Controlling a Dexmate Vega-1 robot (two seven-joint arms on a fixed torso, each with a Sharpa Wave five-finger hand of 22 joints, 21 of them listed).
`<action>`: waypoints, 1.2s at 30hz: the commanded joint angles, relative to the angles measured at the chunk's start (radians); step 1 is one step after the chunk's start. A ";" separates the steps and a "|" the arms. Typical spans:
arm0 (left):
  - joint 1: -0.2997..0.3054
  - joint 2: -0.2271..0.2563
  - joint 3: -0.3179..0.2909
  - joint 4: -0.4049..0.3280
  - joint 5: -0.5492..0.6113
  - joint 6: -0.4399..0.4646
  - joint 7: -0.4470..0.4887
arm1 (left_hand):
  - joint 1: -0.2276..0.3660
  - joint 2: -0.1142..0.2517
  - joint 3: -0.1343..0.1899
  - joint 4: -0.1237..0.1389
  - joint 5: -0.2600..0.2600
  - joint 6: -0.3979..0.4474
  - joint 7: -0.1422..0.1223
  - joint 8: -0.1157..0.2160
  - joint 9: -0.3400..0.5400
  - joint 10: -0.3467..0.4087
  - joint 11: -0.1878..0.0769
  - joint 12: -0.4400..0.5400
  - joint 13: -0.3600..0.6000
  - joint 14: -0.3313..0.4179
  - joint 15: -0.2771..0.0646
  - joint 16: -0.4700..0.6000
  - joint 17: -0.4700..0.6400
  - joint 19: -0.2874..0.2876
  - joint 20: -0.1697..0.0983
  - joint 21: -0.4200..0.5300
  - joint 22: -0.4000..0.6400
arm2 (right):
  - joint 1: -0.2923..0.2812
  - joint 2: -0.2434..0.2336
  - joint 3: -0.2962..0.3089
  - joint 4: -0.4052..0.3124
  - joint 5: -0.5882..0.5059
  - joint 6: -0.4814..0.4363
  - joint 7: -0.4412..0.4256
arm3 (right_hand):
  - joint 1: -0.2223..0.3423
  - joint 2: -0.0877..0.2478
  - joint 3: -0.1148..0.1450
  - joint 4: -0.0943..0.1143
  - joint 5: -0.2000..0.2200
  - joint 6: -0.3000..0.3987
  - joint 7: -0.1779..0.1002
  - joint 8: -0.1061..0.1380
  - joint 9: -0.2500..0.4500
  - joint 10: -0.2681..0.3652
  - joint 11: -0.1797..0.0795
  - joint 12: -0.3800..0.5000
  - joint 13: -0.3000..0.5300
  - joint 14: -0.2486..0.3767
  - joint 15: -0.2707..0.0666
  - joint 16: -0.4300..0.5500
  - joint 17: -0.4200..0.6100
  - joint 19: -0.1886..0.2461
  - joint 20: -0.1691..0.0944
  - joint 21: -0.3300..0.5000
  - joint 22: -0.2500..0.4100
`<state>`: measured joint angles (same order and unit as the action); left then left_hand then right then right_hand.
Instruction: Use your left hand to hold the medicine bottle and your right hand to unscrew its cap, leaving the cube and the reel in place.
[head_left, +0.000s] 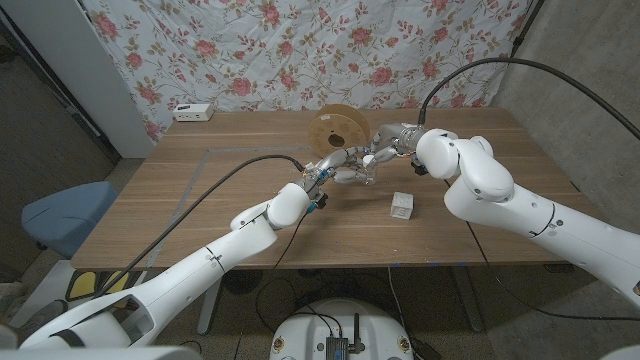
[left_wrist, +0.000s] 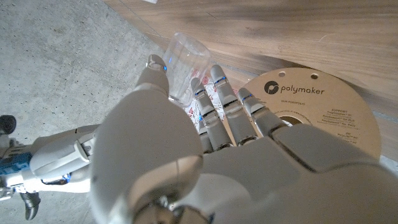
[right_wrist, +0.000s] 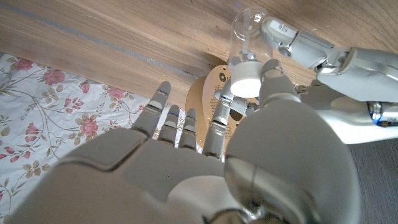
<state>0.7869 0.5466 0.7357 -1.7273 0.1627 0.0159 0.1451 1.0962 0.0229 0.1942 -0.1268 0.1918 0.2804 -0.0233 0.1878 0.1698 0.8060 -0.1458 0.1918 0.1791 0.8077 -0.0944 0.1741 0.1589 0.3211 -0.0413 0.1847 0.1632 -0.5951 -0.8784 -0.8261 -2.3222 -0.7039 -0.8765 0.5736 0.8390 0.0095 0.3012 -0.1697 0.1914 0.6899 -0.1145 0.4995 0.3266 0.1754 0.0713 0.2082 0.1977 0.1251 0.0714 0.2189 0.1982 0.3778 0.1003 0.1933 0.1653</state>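
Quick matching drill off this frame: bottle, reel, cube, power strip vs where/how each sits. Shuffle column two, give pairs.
Column 1
1. medicine bottle
2. reel
3. cube
4. power strip

Column 2
A. white, alone on bare table in front of the right arm
B. at the table's far left edge by the floral cloth
C. clear, held by the left hand, with the right hand at its white cap
D. tan, labelled polymaker, just behind both hands

Pairs: 1-C, 2-D, 3-A, 4-B
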 joint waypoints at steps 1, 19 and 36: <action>-0.008 -0.004 0.003 0.015 -0.003 -0.010 -0.007 | -0.006 0.001 0.006 0.001 -0.004 0.003 -0.003 -0.003 0.005 0.009 -0.001 -0.001 0.005 0.012 -0.107 -0.002 0.000 -0.003 -0.076 0.000 0.003 | -0.006 0.001 0.016 0.005 0.034 0.012 -0.011 | 0.024 0.009 0.015 0.000 0.000 0.005 -0.005 0.009 0.006 0.009 -0.005 0.006 0.005 0.010 -0.001 0.004 0.001 0.007 0.000 0.004 0.003; -0.027 -0.015 0.006 0.042 -0.011 -0.017 -0.015 | -0.011 0.002 0.009 0.001 -0.004 0.000 -0.003 -0.003 0.005 0.012 0.002 0.000 0.006 0.014 -0.106 -0.002 0.000 -0.004 -0.076 0.000 0.003 | 0.005 -0.001 0.042 0.034 0.145 0.040 -0.051 | 0.092 0.033 0.049 -0.010 0.006 -0.027 -0.014 0.009 0.011 0.005 -0.012 -0.003 0.005 0.014 -0.005 0.000 0.000 0.015 -0.009 0.001 0.003; -0.032 -0.017 0.009 0.048 -0.012 -0.012 -0.016 | -0.013 0.004 0.014 0.000 -0.004 0.001 -0.003 -0.003 0.005 0.013 0.003 0.000 0.006 0.016 -0.107 -0.002 0.000 -0.004 -0.077 0.001 0.003 | 0.010 -0.023 0.075 0.051 0.290 0.058 -0.108 | 0.133 0.061 0.072 -0.005 0.010 -0.077 -0.019 -0.012 0.003 -0.012 -0.017 -0.011 0.005 0.005 -0.006 -0.005 -0.001 0.010 -0.013 -0.003 0.003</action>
<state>0.7577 0.5309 0.7424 -1.6832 0.1531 0.0027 0.1311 1.0922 0.0268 0.2024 -0.1269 0.1917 0.2803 -0.0232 0.1878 0.1698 0.8118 -0.1408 0.1878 0.1788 0.8150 -0.0981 0.1741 0.1589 0.3212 -0.0413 0.1847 0.1632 -0.5896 -0.8869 -0.7659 -2.2802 -0.4955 -0.8241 0.4961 0.9633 0.0629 0.3643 -0.1781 0.1966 0.6224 -0.1342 0.4914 0.3289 0.1714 0.0569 0.1995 0.1976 0.1321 0.0644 0.2147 0.1953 0.3885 0.0895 0.1933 0.1653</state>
